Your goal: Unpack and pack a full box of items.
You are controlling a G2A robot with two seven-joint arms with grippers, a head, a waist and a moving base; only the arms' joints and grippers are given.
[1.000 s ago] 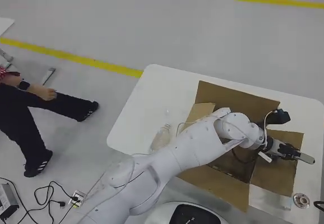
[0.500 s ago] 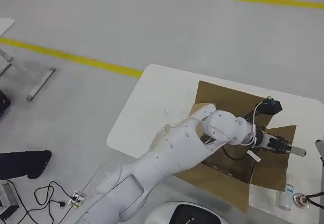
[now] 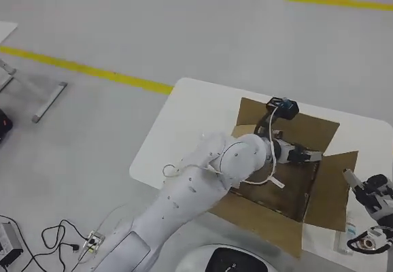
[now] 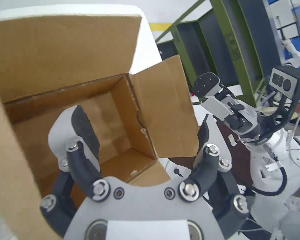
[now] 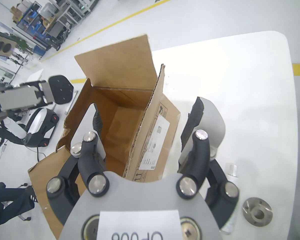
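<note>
An open cardboard box (image 3: 288, 194) stands on the white table (image 3: 190, 129), and what I see of its inside is bare. My left gripper (image 3: 311, 156) hangs over the box's far part, open with nothing between its fingers (image 4: 83, 126). In the left wrist view the box (image 4: 65, 58) lies below, with the right gripper (image 4: 208, 86) beyond its side flap. My right gripper (image 3: 354, 180) is open at the table's right side, beside that flap. In the right wrist view, the flap (image 5: 150, 131) stands between the open fingers (image 5: 198, 116), and the left gripper (image 5: 56, 92) is across the box.
A round metal flange (image 3: 366, 242) and a small clear bottle (image 3: 347, 234) lie on the table near the right arm; the right wrist view shows the flange (image 5: 257, 211) and bottle (image 5: 230, 173) too. The table's left part is bare white surface.
My left gripper has swung from over the box's right flap back over the box's far part. The right arm has come in at the right edge. The right flap now stands higher.
</note>
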